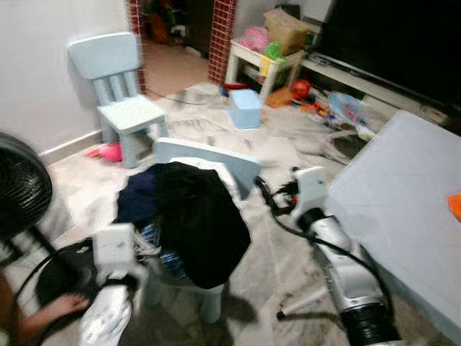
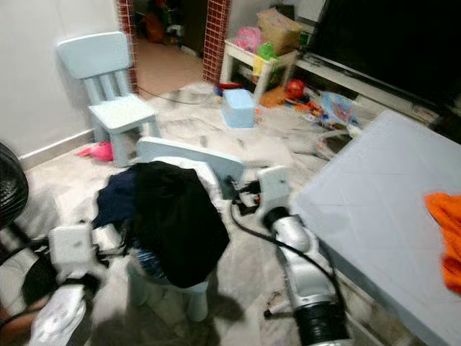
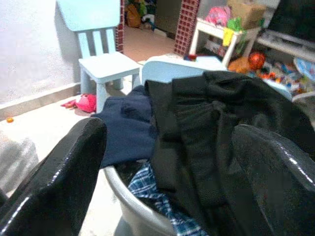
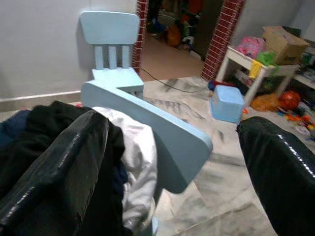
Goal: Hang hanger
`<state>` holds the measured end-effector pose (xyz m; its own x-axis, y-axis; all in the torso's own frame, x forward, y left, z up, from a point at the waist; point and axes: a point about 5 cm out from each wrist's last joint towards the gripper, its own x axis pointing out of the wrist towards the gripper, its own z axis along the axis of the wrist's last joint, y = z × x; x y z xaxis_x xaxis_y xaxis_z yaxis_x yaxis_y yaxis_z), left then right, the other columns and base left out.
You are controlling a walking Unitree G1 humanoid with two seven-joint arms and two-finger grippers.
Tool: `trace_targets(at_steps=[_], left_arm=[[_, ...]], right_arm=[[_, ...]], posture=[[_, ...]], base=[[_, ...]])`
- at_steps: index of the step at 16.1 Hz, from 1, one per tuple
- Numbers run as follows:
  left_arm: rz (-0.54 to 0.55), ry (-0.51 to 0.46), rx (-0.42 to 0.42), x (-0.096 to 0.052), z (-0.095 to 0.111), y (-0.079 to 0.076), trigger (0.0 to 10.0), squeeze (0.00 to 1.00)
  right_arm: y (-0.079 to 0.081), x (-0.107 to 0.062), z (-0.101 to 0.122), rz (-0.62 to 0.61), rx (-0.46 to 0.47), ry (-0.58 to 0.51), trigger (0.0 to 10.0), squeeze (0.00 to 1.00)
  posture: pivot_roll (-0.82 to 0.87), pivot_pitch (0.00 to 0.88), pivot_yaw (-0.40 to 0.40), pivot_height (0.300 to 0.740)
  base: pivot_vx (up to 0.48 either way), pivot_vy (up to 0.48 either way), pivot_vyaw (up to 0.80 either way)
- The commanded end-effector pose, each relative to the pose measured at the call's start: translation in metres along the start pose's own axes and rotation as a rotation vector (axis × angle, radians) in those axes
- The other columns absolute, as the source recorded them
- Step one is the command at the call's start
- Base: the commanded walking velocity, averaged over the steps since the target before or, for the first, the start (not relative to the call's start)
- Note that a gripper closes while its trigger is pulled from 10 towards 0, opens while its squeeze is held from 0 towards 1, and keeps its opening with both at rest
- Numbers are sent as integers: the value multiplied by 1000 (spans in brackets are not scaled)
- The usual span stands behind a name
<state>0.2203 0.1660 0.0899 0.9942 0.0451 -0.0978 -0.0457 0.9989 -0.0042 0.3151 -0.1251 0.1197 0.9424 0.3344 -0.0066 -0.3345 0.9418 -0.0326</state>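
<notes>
A heap of clothes (image 1: 191,216) lies on a small light blue chair (image 1: 209,155): a black garment (image 3: 221,137) on top, a navy one (image 3: 128,128), a white one (image 4: 140,162) and a plaid cloth (image 3: 152,189) above a grey rounded rim (image 3: 133,201). My left gripper (image 3: 172,162) is open at the near left side of the heap, both fingers (image 3: 59,182) apart and empty. My right gripper (image 4: 172,162) is open too, just right of the chair's backrest (image 4: 162,142), holding nothing.
A second blue chair (image 1: 119,86) stands by the wall. A black fan (image 1: 21,187) and a person's foot (image 1: 54,310) are at my left. A pale table (image 1: 403,209) with an orange cloth (image 2: 446,231) is at my right. A blue box (image 1: 245,108) and toys litter the floor behind.
</notes>
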Motion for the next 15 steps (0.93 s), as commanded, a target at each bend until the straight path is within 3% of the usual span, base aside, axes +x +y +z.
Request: trace_targets(at_steps=[1, 3, 8, 15], left_arm=[[-25, 5, 3, 4, -1, -6, 10000, 0], [-45, -4, -2, 8, 1, -10, 10000, 0], [-94, -2, -65, 11, 1, -14, 10000, 0], [-85, 1, -56, 16, 0, -20, 10000, 0]], right_arm=[[-3, 3, 8, -12, -7, -31, 10000, 0], [-2, 2, 7, -29, -2, -35, 10000, 0], [-1, -1, 5, -42, 17, -33, 10000, 0], [-1, -2, 6, -41, 16, -41, 10000, 0]], posture=[[25, 0, -115, 740], [25, 0, -106, 740], [13, 0, -102, 740], [1, 0, -102, 740]], base=[[0, 0, 800], [0, 0, 603], [0, 0, 0], [0, 0, 0]])
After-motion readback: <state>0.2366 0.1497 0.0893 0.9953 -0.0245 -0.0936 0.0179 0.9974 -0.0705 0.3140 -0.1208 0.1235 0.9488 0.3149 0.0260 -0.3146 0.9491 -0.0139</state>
